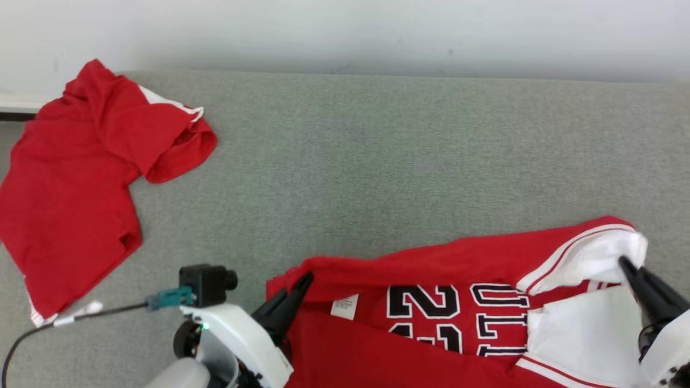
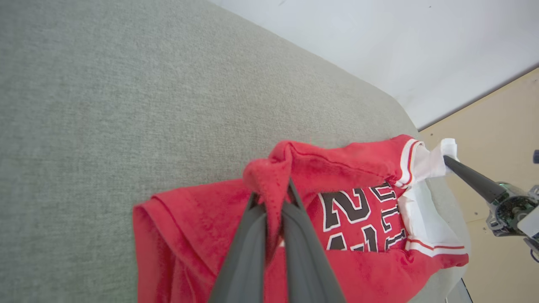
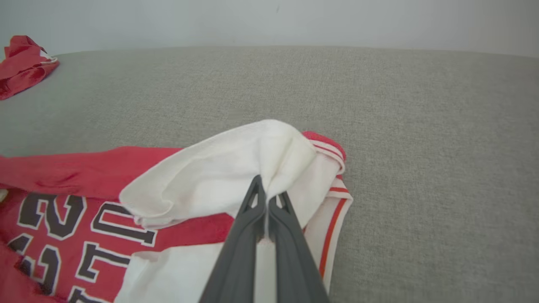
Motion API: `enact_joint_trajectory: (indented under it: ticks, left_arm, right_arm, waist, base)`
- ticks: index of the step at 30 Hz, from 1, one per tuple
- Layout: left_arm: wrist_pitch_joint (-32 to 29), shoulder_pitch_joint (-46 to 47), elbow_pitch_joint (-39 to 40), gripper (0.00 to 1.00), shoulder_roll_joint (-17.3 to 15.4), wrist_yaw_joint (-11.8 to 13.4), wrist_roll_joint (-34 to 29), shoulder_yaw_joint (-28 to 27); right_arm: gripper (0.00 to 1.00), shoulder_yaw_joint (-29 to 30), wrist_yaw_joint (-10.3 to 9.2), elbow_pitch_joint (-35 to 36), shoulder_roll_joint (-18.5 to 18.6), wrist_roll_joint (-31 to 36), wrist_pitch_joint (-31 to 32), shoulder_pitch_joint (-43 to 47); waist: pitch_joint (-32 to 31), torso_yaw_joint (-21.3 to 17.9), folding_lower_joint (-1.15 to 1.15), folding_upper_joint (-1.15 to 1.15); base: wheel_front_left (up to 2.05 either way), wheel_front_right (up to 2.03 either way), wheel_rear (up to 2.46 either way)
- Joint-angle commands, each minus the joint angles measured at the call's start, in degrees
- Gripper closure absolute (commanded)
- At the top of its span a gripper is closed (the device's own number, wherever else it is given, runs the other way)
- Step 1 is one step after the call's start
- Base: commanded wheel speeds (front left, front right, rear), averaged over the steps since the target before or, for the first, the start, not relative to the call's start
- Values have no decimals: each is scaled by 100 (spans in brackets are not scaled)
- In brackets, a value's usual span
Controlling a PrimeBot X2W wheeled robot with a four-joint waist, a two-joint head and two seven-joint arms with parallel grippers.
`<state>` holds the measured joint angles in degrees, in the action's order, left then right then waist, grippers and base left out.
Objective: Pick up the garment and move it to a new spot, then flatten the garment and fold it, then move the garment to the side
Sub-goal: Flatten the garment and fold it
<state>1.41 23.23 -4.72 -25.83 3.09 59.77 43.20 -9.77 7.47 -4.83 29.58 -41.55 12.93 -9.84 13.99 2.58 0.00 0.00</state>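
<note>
Jersey (image 1: 409, 258), red with black numerals (image 1: 458, 315) and white trim, lies at the near edge of the grey fabric-covered worktop (image 1: 377, 151), fairly flat, its long sides being folded in. A white label (image 1: 344, 306) shows, so one layer is turned back.

Left end effector (image 1: 302, 285): clenched on a red corner of the jersey; in the left wrist view the cloth is pinched up between the fingers (image 2: 246, 235).

Right end effector (image 1: 628, 268): clenched on the white panel (image 3: 219, 172) at the opposite end, the fabric tenting over the fingertips.

Judgement: the grips sit at the two ends of the far side so the cloth between them can be folded over toward the near side. Probably the folding step; flattening done, folding not yet finished.

A second red shirt (image 1: 70, 178) lies crumpled at the far left, well apart. Set down short of it.
</note>
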Motion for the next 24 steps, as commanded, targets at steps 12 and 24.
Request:
enact_joint_trajectory:
  ticks: [12,24]
  left_arm:
    - [305,-758,345,100,-253,185,222,-131]
    - [308,-1081,210,0,-382,393,-67,114]
  right_arm:
    - [100,-285,3,-216,65,-289,-474,485]
    - [0,-650,3,-124,295,-500,-228,941]
  waist:
    - [-217,-206,0,0]
    - [-455,-255,0,0]
  base:
    - [0,0,0]
    - [0,0,0]
